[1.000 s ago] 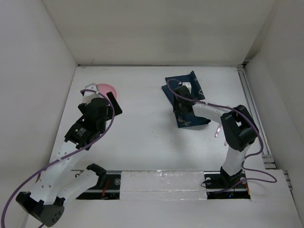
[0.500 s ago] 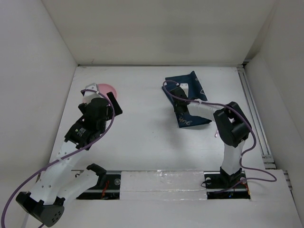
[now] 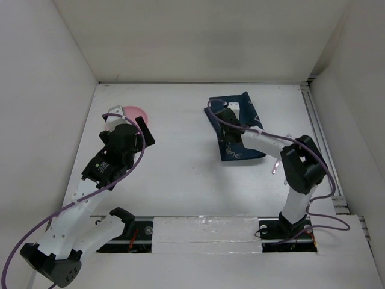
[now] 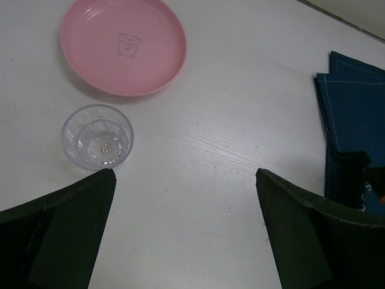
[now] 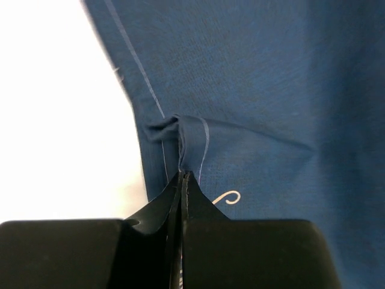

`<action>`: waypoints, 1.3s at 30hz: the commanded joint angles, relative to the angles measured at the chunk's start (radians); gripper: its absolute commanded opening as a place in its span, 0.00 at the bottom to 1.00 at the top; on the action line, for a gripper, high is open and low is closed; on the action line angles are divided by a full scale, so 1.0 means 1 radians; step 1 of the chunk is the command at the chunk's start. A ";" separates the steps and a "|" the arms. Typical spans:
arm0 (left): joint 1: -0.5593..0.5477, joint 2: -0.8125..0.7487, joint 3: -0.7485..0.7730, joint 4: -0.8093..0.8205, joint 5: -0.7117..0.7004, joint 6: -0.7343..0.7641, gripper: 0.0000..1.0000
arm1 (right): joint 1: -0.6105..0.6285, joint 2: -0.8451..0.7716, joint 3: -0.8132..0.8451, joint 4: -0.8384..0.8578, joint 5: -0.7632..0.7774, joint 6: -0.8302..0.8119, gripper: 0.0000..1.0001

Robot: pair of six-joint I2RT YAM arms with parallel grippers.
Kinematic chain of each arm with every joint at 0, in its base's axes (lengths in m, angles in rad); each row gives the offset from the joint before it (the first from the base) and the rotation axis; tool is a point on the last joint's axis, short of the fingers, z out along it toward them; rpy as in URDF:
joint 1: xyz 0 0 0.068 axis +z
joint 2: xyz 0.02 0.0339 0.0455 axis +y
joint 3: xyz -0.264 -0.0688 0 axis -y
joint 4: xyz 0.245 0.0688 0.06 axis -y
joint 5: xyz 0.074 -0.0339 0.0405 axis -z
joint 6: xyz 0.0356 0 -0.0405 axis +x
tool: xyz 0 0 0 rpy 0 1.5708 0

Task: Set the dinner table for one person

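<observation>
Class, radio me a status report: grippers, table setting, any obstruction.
Left gripper open, hovering over dinner table near plate and glass. Right gripper shut, pinching placemat edge. Placemat folded over, setting not done. Nothing blocking.

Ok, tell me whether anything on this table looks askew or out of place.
The navy blue cloth placemat lies crooked and partly folded over on the white tabletop, its edge puckered where the right gripper pinches it. The pink round plate and the clear glass tumbler sit normally, with nothing spilled.
</observation>
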 commanded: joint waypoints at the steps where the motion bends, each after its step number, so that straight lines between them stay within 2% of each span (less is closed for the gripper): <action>1: 0.005 -0.003 -0.008 0.023 -0.004 0.013 1.00 | 0.010 -0.116 0.000 0.054 -0.079 -0.020 0.00; 8: 0.005 -0.012 -0.008 0.023 -0.014 0.013 1.00 | 0.035 -0.135 0.037 0.086 -0.374 -0.011 0.00; 11: 0.005 -0.012 -0.008 0.023 -0.014 0.004 1.00 | 0.045 -0.109 0.059 0.141 -0.552 -0.011 0.00; 13: 0.005 -0.012 0.013 0.012 -0.001 0.004 1.00 | 0.030 -0.098 0.071 0.185 -0.751 -0.011 0.00; 16: 0.005 -0.012 0.038 0.026 0.138 -0.006 1.00 | -0.039 -0.142 0.002 0.326 -0.959 0.009 0.00; 17: 0.005 -0.001 0.038 0.039 0.184 -0.024 1.00 | -0.064 -0.162 -0.024 0.363 -0.988 0.019 0.00; 18: 0.005 -0.001 0.038 0.065 0.295 -0.033 1.00 | -0.113 -0.199 -0.065 0.397 -1.003 0.029 0.00; 22: 0.005 0.075 -0.014 0.239 0.526 -0.090 1.00 | -0.225 -0.276 -0.139 0.397 -1.012 0.052 0.00; 26: -0.006 0.198 -0.082 0.471 0.681 -0.133 1.00 | -0.337 -0.368 -0.239 0.426 -0.953 0.104 0.00; 28: -0.006 0.279 -0.137 0.571 0.751 -0.173 1.00 | -0.409 -0.435 -0.300 0.483 -0.924 0.134 0.00; 32: -0.006 0.483 -0.146 0.733 0.900 -0.205 1.00 | -0.492 -0.519 -0.418 0.483 -0.818 0.173 0.00; 36: -0.015 0.686 -0.086 0.834 0.962 -0.231 0.97 | -0.515 -0.561 -0.453 0.425 -0.680 0.173 0.00; 38: -0.040 0.785 -0.012 0.788 0.962 -0.231 0.94 | -0.529 -0.573 -0.463 0.413 -0.635 0.173 0.00; 39: -0.055 0.810 0.016 0.756 0.898 -0.222 0.94 | -0.556 -0.573 -0.475 0.403 -0.635 0.162 0.00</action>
